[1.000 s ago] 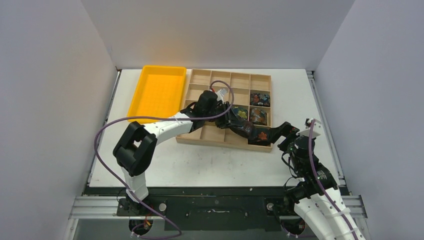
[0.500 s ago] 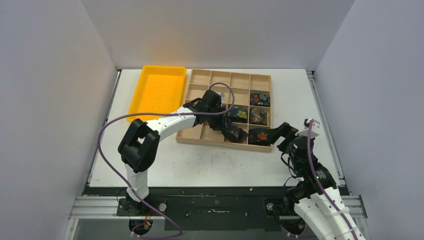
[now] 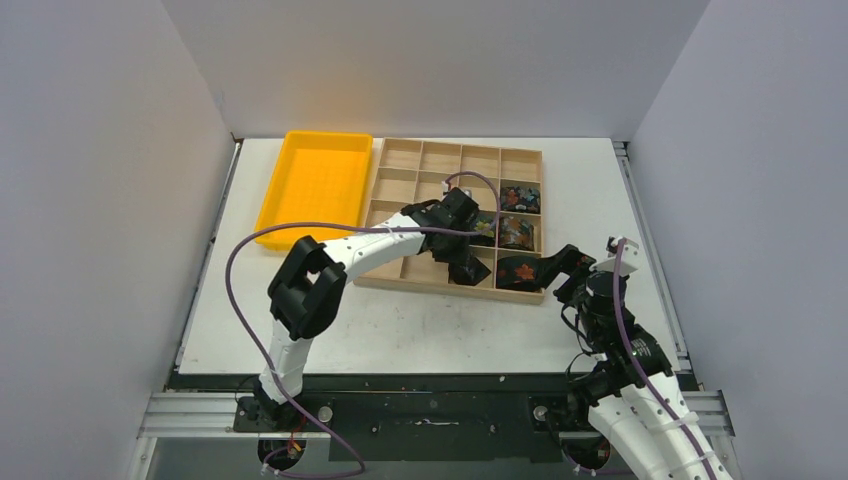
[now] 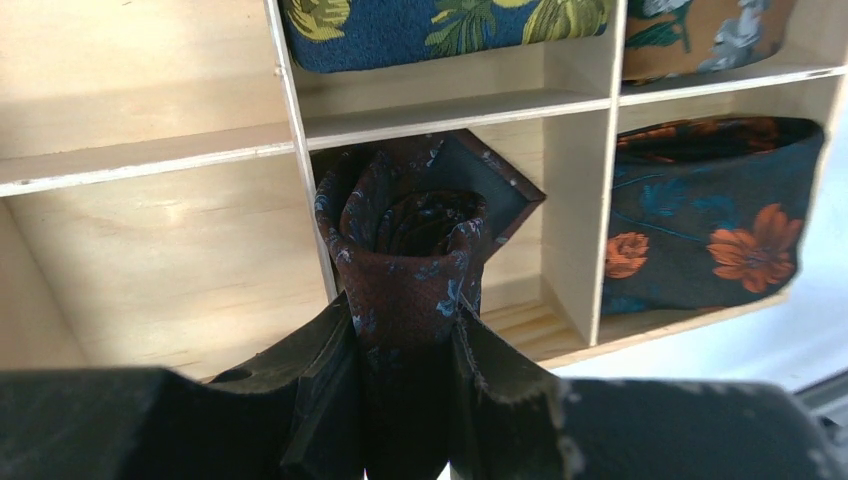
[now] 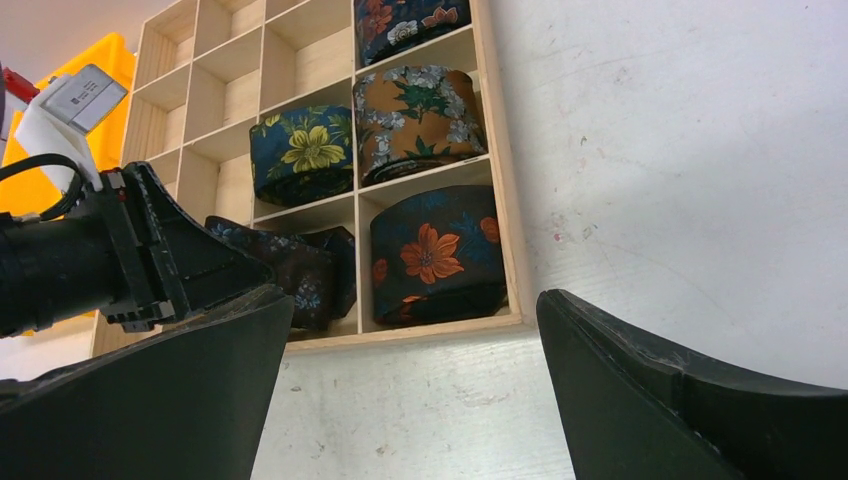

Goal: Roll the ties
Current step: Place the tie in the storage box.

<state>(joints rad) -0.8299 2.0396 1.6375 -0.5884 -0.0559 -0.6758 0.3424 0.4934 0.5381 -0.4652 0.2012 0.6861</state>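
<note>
My left gripper is shut on a coiled dark brown tie with a blue print. It holds the coil over a front-row cell of the wooden tray, and the coil's loose end points into that cell. The same tie shows beside the left gripper. One cell to the right lies a rolled dark tie with orange flowers. Behind it sit a blue tie with a yellow flower and an orange-brown one. My right gripper is open and empty over the table, just in front of the tray's front right corner.
A yellow bin stands left of the wooden tray. A further rolled tie fills a cell near the tray's back right. The left arm's purple cable loops over the left side of the table. White walls close in both sides.
The left gripper has moved down toward the tray's front row with the tie. The strip that trailed toward the right gripper is now gathered at the coil. The right arm has not moved.
</note>
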